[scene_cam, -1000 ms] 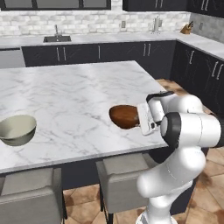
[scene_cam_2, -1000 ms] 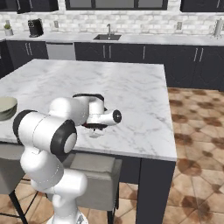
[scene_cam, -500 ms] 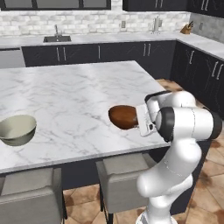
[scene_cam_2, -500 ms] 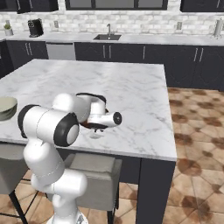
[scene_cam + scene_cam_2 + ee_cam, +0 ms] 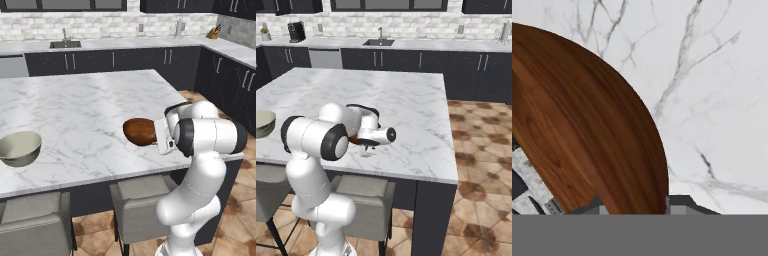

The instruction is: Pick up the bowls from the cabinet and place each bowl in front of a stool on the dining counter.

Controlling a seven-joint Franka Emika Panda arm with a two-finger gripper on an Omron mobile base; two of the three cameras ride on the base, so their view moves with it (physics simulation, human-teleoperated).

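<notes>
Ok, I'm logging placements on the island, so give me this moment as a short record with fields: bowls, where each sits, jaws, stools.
brown bowl: over the marble dining counter, near its front edge, at the gripper
jaws: closed on the brown bowl's rim
greenish-grey bowl: resting on the counter, far left, untouched
stools: two grey seats below the front edge, one near each bowl

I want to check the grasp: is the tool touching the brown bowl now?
Touching. In the hand view the brown bowl's rim passes between the two fingertips of the tool, which is closed on it.
</notes>
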